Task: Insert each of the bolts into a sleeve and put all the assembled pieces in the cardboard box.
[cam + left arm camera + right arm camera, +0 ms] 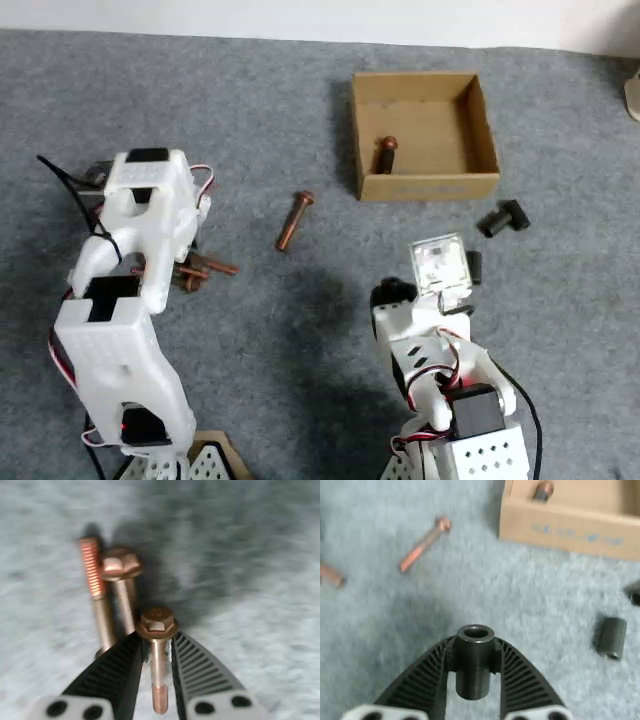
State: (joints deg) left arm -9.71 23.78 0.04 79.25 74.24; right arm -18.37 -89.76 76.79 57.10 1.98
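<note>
Right jaws, closest to the lens, are clamped on a black sleeve [472, 662], its bore end poking out past the tips. Left jaws, at the left, are clamped on a copper bolt [157, 650] by the shank, hex head sticking out, w/ two more bolts [120, 580] lying just beyond on the grey tabletop [260, 110]. A loose bolt [294, 220] lies mid-tabletop, left of the cardboard box [430, 186] at far right-centre, which holds one bolt-and-sleeve piece [385, 153] by its left wall; two spare sleeves lie just near-right of the box, another sleeve [473, 265] beside the right arm [440, 350].
</note>
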